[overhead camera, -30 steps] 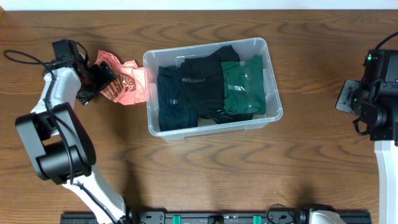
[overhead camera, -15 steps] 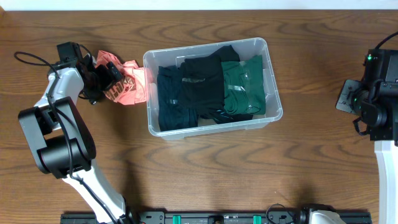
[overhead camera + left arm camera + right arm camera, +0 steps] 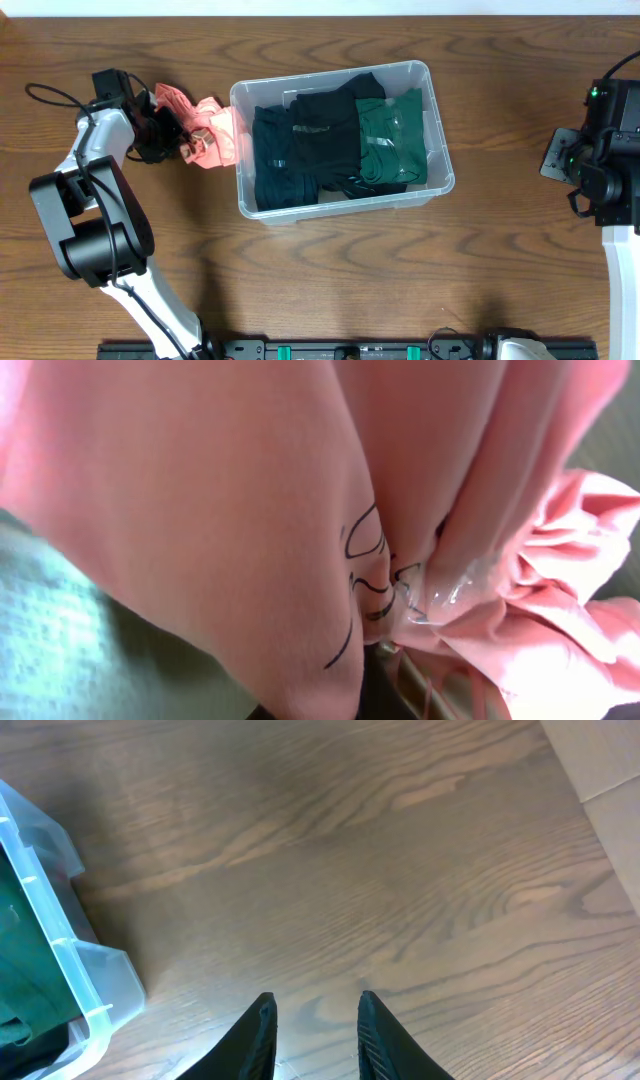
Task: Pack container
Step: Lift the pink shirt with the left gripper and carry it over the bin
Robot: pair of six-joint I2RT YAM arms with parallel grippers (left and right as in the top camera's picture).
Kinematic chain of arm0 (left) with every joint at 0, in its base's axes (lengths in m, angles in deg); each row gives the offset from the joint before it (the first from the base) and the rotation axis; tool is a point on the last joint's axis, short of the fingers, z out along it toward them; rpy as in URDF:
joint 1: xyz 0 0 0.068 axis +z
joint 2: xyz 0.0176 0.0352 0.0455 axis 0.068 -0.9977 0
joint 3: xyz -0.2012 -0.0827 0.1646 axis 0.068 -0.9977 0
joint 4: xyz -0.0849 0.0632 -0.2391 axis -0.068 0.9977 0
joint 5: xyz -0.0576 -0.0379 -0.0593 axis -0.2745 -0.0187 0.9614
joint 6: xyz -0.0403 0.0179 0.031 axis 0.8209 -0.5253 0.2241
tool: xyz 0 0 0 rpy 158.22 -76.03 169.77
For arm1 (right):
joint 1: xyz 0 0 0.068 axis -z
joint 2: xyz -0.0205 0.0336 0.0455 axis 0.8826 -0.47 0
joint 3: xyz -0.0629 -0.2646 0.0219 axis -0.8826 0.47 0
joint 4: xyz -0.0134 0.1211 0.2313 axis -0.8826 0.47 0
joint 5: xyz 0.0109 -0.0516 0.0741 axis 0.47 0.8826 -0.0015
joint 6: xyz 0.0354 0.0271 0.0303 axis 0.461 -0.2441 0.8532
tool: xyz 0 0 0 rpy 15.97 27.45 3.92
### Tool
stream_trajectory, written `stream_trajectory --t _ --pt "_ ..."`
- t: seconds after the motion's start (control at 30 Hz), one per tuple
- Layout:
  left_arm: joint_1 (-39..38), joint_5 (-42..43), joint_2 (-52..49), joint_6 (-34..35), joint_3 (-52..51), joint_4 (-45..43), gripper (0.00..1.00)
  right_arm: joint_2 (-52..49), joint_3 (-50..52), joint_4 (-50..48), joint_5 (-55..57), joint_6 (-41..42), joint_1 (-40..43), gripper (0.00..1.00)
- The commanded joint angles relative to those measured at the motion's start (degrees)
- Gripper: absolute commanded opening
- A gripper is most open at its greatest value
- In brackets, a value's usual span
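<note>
The clear plastic container (image 3: pixel 441 158) stands mid-table, holding a dark teal garment (image 3: pixel 272 160), a black one (image 3: pixel 325 135) and a green one (image 3: pixel 392 140), each folded. Just left of it, a pink garment (image 3: pixel 215 135) with dark print lies bunched on the table. My left gripper (image 3: pixel 176 137) is shut on the pink garment's left part, and pink cloth (image 3: pixel 230 510) fills the left wrist view, hiding the fingers. My right gripper (image 3: pixel 315 1012) hovers open over bare wood, well to the right of the container's corner (image 3: pixel 95 975), with nothing between its fingers.
The right arm (image 3: pixel 600 165) stands at the table's right edge. The left arm's base (image 3: pixel 232 349) sits at the front left. A black rail (image 3: pixel 350 350) runs along the front edge. Brown wood shows around the container.
The left gripper has closed on the pink garment, and the cloth has bunched up towards it. The right arm and the container have not moved.
</note>
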Motion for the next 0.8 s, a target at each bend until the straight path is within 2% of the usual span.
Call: stream_trajectory --t 0.0,0.3,0.47,0.6,0.77 --pt "-0.13 0.11 3.13 -1.29 0.04 3.06 0.06 -0.02 -0.04 -0.07 0.17 -0.35 0.50 0.26" --pt "-1.22 0.13 27.10 -4.48 0.04 5.57 0.06 -0.02 -0.04 -0.07 0.15 -0.33 0.50 0.26" --pt "-6.16 0.13 39.93 -6.21 0.04 5.46 0.06 -0.02 -0.04 -0.07 0.15 -0.33 0.50 0.26" --pt "-13.25 -0.90 45.09 -6.16 0.04 7.78 0.06 -0.02 -0.04 -0.04 0.11 -0.33 0.50 0.26" --pt "-21.77 -9.42 44.68 -6.19 0.02 13.27 0.06 -0.02 -0.04 0.02 -0.48 -0.35 0.50 0.26"
